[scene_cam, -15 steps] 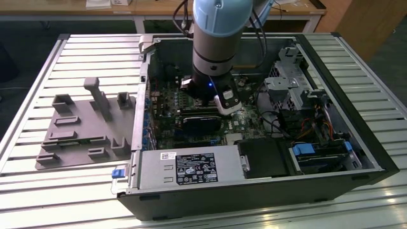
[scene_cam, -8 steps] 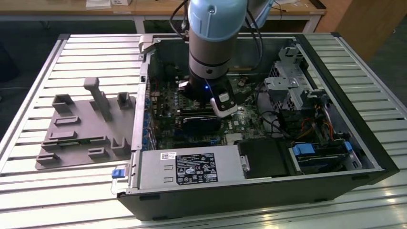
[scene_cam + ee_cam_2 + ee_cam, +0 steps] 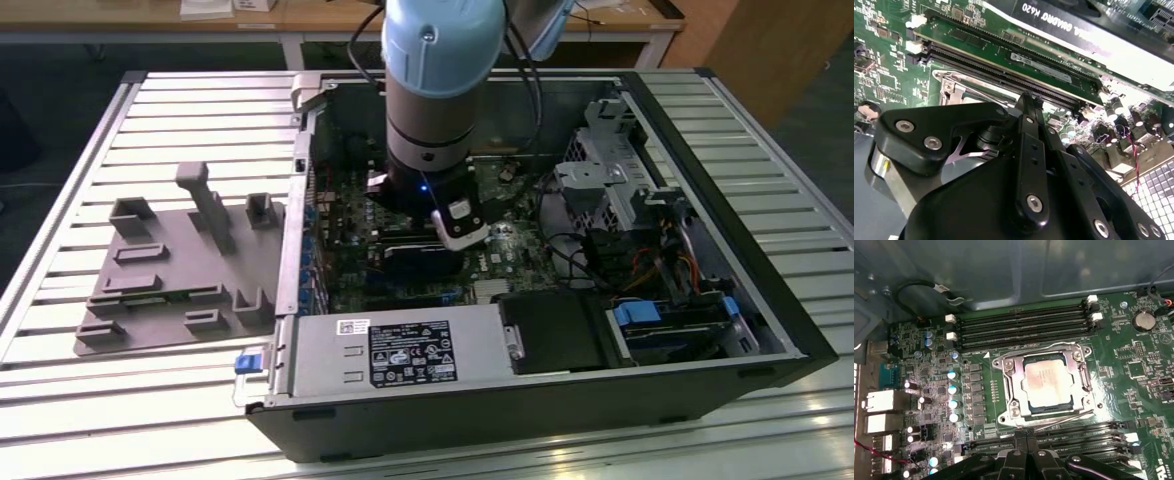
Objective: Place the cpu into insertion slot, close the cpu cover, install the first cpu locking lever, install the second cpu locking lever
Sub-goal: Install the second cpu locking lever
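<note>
The pincer point(image 3: 1026, 440) is clenched: in the first wrist view its two fingertips point(image 3: 1020, 439) meet with no gap, and nothing is held between them. The tips sit low over the motherboard point(image 3: 929, 365), at the edge of the CPU socket that faces the wrist.

The cpu point(image 3: 1046, 383) lies seated in the socket, its pale metal top exposed through the window of the cpu cover point(image 3: 1010, 385). The cover lies flat around the chip, so the first two steps appear done. Judged from the first wrist view, the cpu lies straight ahead of the fingertips, just beyond them. A thin wire locking lever point(image 3: 1064, 421) runs along the near socket edge, its long axis crosswise to the closed fingers and close in front of the tips. Whether the tips touch it cannot be told. A second lever point(image 3: 1085, 382) runs along the adjacent side of the cover.

Memory slots point(image 3: 1024, 327) lie beyond the socket, parallel to the near lever.

In the exterior view the arm point(image 3: 441, 90) reaches down into the open computer case point(image 3: 721, 330), which rests on a slatted worktop point(image 3: 80, 170) beside a grey fixture tray point(image 3: 174, 270).

Printed labels and board markings are present but are not transcribed here.
</note>
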You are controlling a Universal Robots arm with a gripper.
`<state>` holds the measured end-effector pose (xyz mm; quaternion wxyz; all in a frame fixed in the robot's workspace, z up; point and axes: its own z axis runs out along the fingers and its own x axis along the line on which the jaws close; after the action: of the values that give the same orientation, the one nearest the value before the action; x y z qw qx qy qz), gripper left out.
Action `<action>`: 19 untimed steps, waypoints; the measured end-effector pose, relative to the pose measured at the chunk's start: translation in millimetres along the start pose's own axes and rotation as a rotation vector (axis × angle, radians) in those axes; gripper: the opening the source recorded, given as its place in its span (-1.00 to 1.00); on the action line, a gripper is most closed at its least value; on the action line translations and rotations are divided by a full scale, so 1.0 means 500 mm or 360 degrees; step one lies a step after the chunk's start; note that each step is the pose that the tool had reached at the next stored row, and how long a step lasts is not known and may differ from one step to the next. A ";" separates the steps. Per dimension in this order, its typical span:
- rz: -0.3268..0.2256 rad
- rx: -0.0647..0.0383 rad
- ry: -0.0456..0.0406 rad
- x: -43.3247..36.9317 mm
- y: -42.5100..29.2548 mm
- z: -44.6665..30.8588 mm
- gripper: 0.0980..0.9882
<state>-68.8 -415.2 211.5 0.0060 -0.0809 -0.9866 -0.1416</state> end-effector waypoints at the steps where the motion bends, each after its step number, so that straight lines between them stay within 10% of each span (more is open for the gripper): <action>1: 0.0000 -0.0006 0.0001 0.001 0.000 0.001 -0.99; 19: 0.0000 -0.0034 0.0005 0.006 -0.004 0.024 -0.99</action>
<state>-71.9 -413.5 199.7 0.0066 -0.0808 -0.9850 -0.1522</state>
